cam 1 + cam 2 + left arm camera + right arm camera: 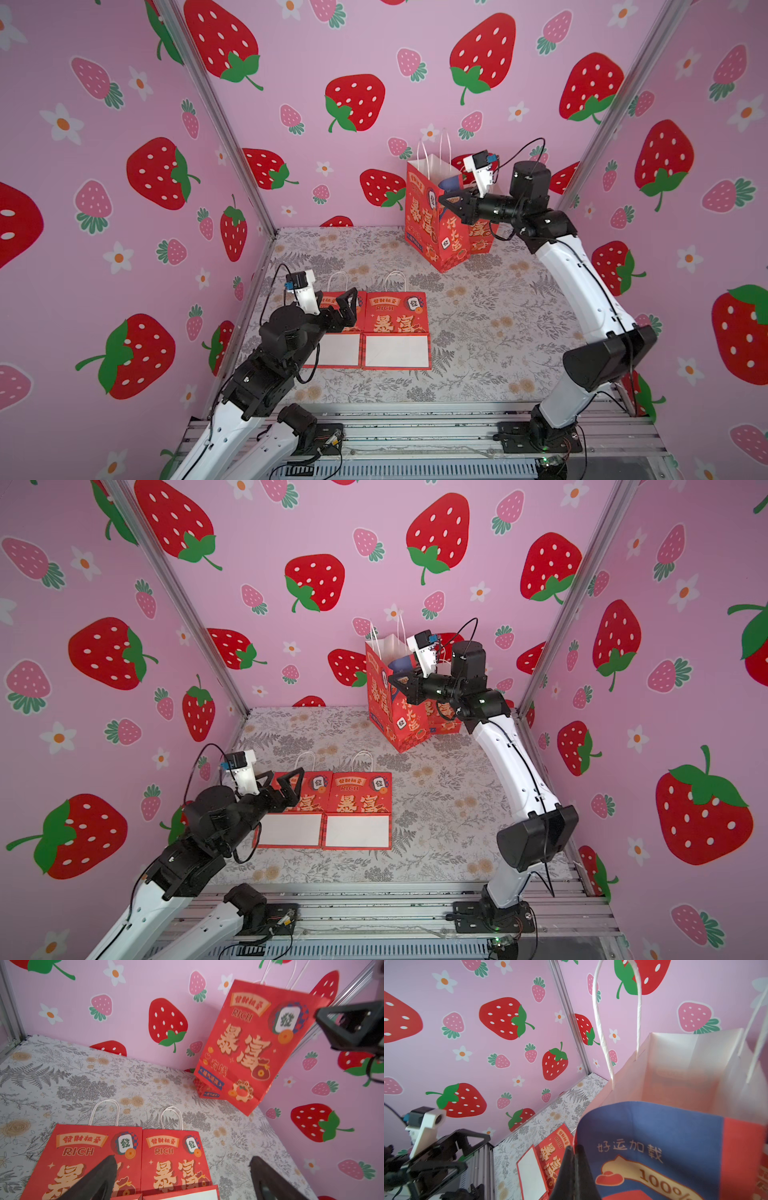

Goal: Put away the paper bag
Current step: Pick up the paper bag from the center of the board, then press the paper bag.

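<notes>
A red paper bag (430, 220) (384, 704) hangs open and tilted near the back wall, its white handles up. In the right wrist view I look into its white inside (679, 1076), with its blue side panel (654, 1132) closest. My right gripper (448, 202) (395, 682) (574, 1147) is shut on the upper edge of that side panel. In the left wrist view the paper bag (249, 1043) hangs with its bottom clear of the table. My left gripper (338, 306) (284, 777) (182, 1159) is open, hovering over folded bags at the front left.
Two folded red bags (397, 328) (338, 349) lie flat side by side at the front left. Another red bag (482, 239) (204, 1089) sits behind the tilted one, by the back right corner. Pink strawberry walls close in three sides of the floral table (478, 316).
</notes>
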Robot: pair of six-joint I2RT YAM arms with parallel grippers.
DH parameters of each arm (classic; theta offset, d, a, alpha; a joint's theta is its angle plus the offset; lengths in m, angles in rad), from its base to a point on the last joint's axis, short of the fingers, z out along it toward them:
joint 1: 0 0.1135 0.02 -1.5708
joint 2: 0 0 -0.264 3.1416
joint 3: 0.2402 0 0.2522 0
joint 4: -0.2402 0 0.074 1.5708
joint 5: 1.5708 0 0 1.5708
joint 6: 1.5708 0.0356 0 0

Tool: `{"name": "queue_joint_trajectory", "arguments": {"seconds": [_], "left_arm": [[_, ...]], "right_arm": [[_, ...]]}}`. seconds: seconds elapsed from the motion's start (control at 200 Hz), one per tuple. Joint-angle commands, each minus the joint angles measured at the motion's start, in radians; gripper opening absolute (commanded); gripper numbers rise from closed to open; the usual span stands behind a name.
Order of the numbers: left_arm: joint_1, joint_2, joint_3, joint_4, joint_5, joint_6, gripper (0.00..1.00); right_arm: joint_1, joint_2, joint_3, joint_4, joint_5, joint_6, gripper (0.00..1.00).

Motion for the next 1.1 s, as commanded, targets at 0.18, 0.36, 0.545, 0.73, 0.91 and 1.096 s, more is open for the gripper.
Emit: {"name": "queue_joint_trajectory", "arguments": {"seconds": [0.18, 0.36, 0.545, 0.73, 0.91, 1.096], "left_arm": [[0.179, 0.129, 0.162, 0.074, 0.521, -0.08, 1.0], [0.201, 0.217, 0.127, 0.293, 0.781, -0.185, 1.0], [0.2, 0.304, 0.101, 0.527, 0.946, -0.321, 0.98], [0.2, 0.335, 0.137, 0.553, 1.016, -0.321, 0.93], [0.194, 0.35, 0.141, 0.549, 1.046, -0.301, 0.92], [0.193, 0.366, 0.108, 0.575, 1.049, -0.295, 0.92]], "right_arm": [[-0.024, -0.313, -0.176, -0.163, -0.127, 0.036, 0.0], [-0.039, -0.41, -0.22, -0.218, -0.276, 0.086, 0.0], [-0.04, -0.456, -0.257, -0.195, -0.424, 0.166, 0.0], [-0.041, -0.488, -0.295, -0.095, -0.521, 0.266, 0.0], [-0.041, -0.497, -0.319, -0.003, -0.574, 0.344, 0.0], [-0.042, -0.502, -0.322, 0.049, -0.614, 0.393, 0.0]]}}
